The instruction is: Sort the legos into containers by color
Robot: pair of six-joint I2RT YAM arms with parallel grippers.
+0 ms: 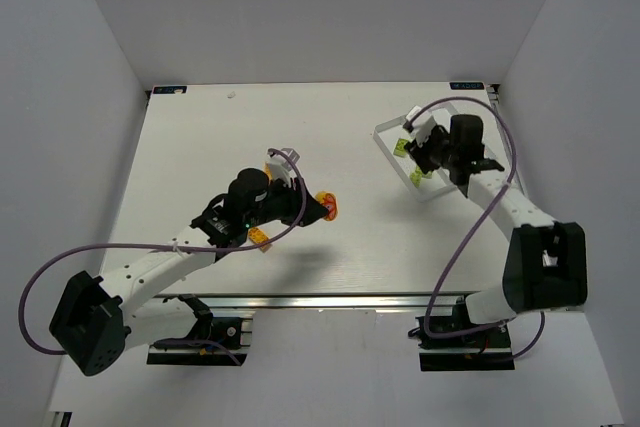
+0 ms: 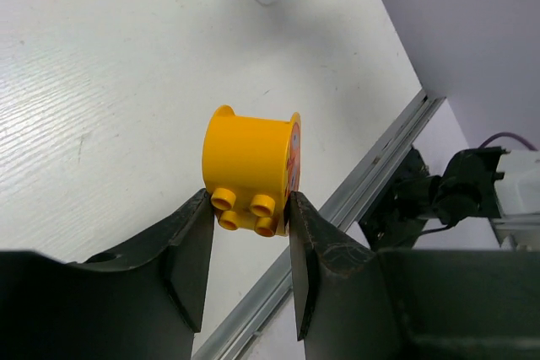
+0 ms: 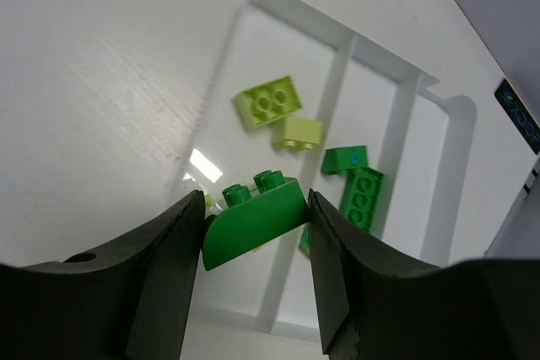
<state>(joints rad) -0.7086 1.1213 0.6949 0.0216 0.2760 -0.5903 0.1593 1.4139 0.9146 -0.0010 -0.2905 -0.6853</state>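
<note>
Sitting clamped inside left gripper (image 2: 249, 206), round orange lego (image 2: 251, 156)

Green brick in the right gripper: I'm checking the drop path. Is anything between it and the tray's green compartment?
Nothing visible. The right gripper holds the green brick above the open tray; only a low divider lies beside the green bricks.

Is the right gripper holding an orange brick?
No, the right gripper is closed on a green brick with a curved side.

Robotics lab test cell: white table (image 1: 200, 147) boxed by plain grey walls (image 1: 70, 97), cabled arms (image 1: 165, 265) mounted at an aluminium rail (image 1: 320, 299).
</note>
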